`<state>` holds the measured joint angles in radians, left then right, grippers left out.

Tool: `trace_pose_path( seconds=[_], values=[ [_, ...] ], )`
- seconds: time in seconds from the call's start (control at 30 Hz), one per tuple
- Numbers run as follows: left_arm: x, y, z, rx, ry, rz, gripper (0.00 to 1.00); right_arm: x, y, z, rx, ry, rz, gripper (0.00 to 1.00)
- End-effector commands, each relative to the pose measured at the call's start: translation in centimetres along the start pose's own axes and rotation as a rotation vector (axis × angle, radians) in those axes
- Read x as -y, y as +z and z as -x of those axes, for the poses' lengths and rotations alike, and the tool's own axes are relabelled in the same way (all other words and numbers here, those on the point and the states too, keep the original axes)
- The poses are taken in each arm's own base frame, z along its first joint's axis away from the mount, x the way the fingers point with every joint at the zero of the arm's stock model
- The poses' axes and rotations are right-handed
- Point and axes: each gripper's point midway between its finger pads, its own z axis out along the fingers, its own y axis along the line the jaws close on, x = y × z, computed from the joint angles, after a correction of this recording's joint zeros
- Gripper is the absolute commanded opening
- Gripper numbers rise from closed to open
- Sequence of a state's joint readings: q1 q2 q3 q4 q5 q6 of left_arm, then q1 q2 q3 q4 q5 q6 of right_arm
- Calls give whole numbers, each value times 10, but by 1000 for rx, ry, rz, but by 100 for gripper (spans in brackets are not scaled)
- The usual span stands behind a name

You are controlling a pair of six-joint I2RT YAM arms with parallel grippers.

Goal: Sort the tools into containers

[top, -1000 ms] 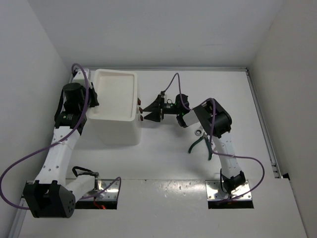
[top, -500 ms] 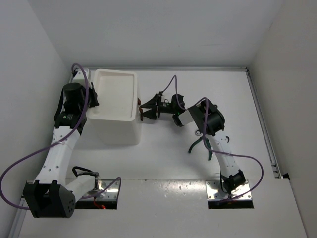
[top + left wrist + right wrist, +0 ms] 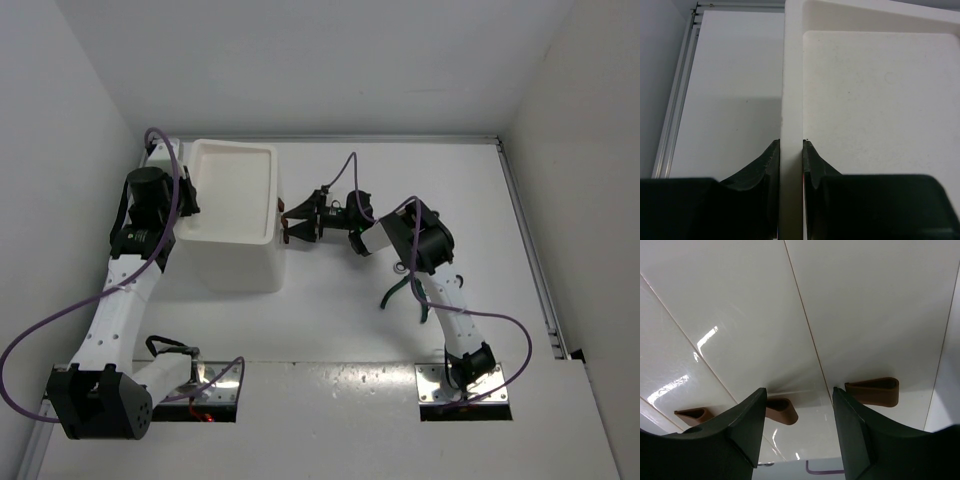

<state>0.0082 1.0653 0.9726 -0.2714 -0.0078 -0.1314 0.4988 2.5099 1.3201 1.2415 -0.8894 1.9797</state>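
Note:
The white box (image 3: 240,255) stands at the left with its shallow tray top (image 3: 235,190) bare. My left gripper (image 3: 186,203) is shut on the tray's left rim (image 3: 791,90), one finger on each side. My right gripper (image 3: 288,222) is open and faces the box's drawer side, very close to it. In the right wrist view a brown knob (image 3: 781,409) sits just inside the left fingertip (image 3: 756,405), and another knob (image 3: 874,391) lies beyond the right one. Green-handled pliers (image 3: 394,292) lie on the table, partly under my right arm.
A third brown knob (image 3: 692,416) shows at the lower left of the drawer fronts. A small silver ring (image 3: 400,268) of a metal tool peeks out beside the right arm. White walls close in the table on three sides, with a metal rail (image 3: 525,240) along the right.
My right gripper has moved left, closing in on the drawer knobs, and its arm has swung over more of the pliers. The left arm has kept its hold.

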Motion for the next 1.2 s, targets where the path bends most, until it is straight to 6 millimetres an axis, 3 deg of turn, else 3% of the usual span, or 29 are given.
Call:
trace_pose_path(
  seconds=[0.0, 0.43, 0.6, 1.1, 1.17],
  values=[
    [26, 6, -62, -201, -54, -106, 0, -115, -19, -66, -126, -414, 388, 56],
    [26, 4, -64, -201, -54, -106, 0, -128, -33, -53, -74, -414, 401, 58],
    [26, 4, -64, -201, -54, -106, 0, -127, -27, -63, -110, -421, 397, 52],
    [26, 6, -71, -219, -55, -104, 0, -132, -19, -93, -199, -454, 389, 54],
    [26, 6, -71, -219, -55, -104, 0, -132, -19, -93, -199, -454, 389, 47]
  ],
)
